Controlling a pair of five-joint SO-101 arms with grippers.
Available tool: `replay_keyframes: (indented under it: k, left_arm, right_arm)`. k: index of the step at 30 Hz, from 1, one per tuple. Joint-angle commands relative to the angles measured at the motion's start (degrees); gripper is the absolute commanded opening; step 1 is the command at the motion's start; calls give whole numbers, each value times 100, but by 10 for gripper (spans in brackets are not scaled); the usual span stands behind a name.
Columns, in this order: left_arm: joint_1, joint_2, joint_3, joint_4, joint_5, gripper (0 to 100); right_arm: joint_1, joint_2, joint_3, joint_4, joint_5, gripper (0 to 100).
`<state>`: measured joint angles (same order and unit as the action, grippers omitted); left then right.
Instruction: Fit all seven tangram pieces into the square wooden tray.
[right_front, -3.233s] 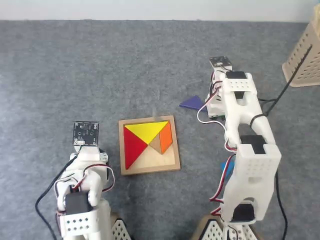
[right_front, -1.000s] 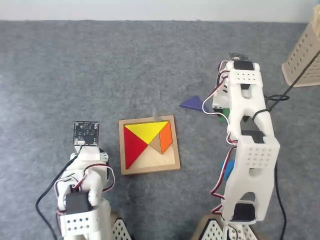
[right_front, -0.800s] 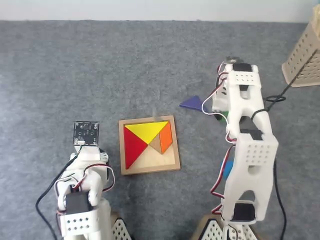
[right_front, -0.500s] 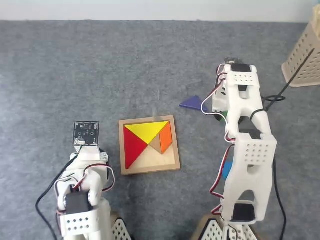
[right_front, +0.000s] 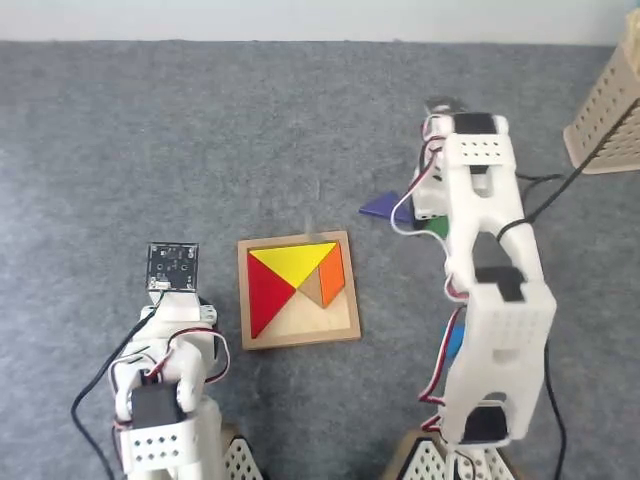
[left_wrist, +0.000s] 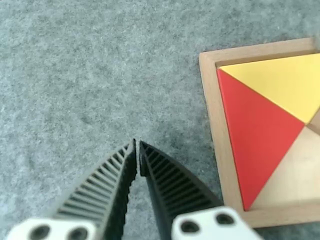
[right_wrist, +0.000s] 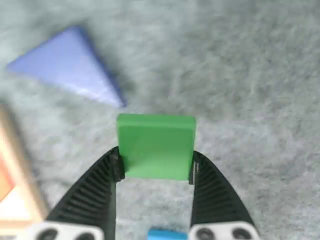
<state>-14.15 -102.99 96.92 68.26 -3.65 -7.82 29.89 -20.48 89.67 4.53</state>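
The square wooden tray (right_front: 350, 322) lies mid-table and holds a yellow triangle (right_front: 292, 261), a red triangle (right_front: 266, 293) and an orange piece (right_front: 332, 275). My right gripper (right_wrist: 155, 167) is shut on a green square piece (right_wrist: 155, 146), held above the carpet to the right of the tray; a corner of the green square piece (right_front: 437, 226) peeks out under the arm. A purple triangle (right_front: 384, 206) lies on the carpet just left of it, the same purple triangle (right_wrist: 67, 66) sitting beyond the green piece. My left gripper (left_wrist: 137, 146) is shut on nothing, left of the tray (left_wrist: 212, 100).
A blue piece (right_front: 453, 342) lies on the carpet under the right arm, its edge (right_wrist: 167, 233) near the gripper's base. A perforated wooden stand (right_front: 610, 100) occupies the far right corner. Bare grey carpet stretches across the far and left parts.
The right arm has risen and shifted left toward the tray with the green square held. The left arm has not moved.
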Motion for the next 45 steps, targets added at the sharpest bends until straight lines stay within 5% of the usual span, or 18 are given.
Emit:
replay_keyframes:
  k: [1, 8, 16, 36, 45]
  left_arm:
    - [-18, -44, -31, 9, -26, 12]
    - [-18, -44, -31, 9, -26, 12]
    - [-18, -44, -31, 9, -26, 12]
    - [-18, -44, -31, 9, -26, 12]
    - [-18, -44, -31, 9, -26, 12]
  right_arm:
    - [-567, -1429, 1099, -426, 264, 7]
    - [-1886, -3626, 3824, -1859, 624, 7]
    - [-3143, -3336, 4088, -1886, 1099, 7]
    - [-3538, -2905, 4097, -2018, 1521, 7]
    - [-4022, -2905, 4070, -2105, 607, 9]
